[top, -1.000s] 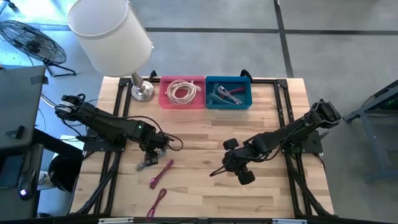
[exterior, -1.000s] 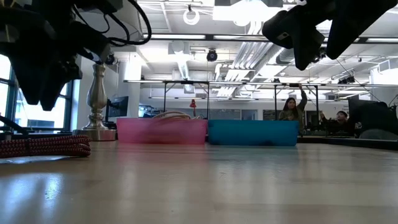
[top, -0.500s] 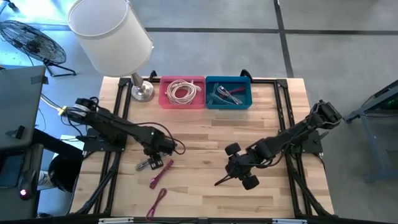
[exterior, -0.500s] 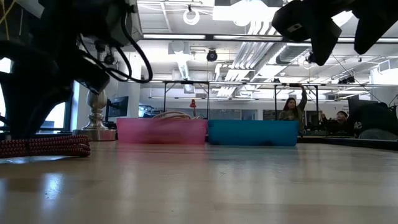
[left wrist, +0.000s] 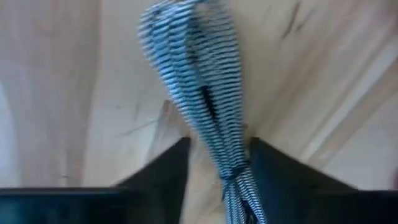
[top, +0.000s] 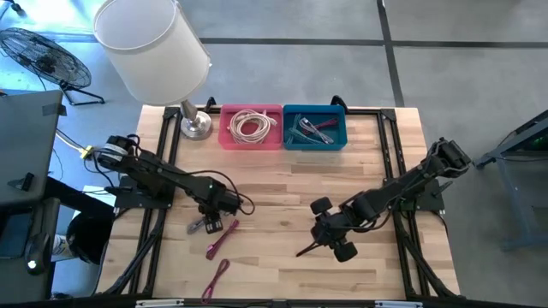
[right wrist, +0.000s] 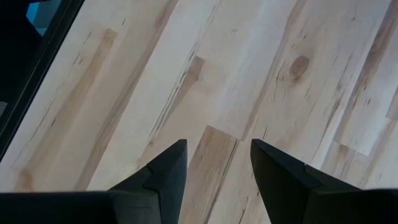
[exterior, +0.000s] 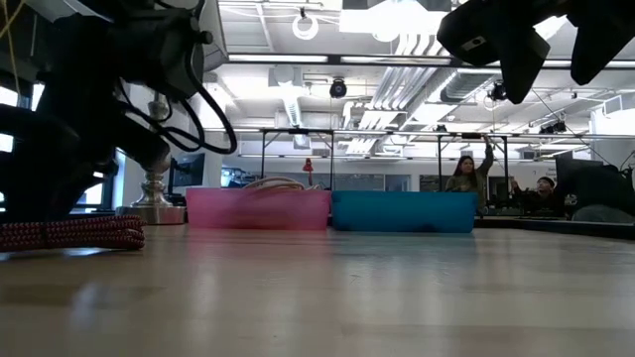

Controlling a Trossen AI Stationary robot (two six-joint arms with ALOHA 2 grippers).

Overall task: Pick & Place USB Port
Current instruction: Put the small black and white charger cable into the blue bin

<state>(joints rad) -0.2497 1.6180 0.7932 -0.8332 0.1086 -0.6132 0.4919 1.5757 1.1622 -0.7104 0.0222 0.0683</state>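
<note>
A striped blue-and-white braided cable bundle (left wrist: 199,81) lies flat on the wooden table (top: 282,184), seen as a grey bundle (top: 199,228) in the high view. My left gripper (left wrist: 219,146) (top: 212,219) is open and low over it, one finger on each side of the bundle. Two red braided cables (top: 223,238) (top: 216,278) lie nearer the near edge; one red cable (exterior: 69,231) shows in the low view. My right gripper (right wrist: 214,149) (top: 304,250) hovers open over bare wood on the right half. My left gripper comes from above with its fingers (left wrist: 168,171) either side of the striped bundle, lying across it near its tied end (left wrist: 239,180). The bundle rests on the table. Whether a finger touches it, I cannot tell.
A pink bin (top: 251,127) with a white coiled cable and a blue bin (top: 314,128) with cables stand at the far edge. A lamp (top: 154,51) stands with its base (top: 195,127) at the far left corner. Bare wood lies between the arms.
My left gripper has moved toward the near edge and down onto the striped cable bundle. My right gripper has shifted a little toward the near edge, then held still. The cables have stayed where they were.
</note>
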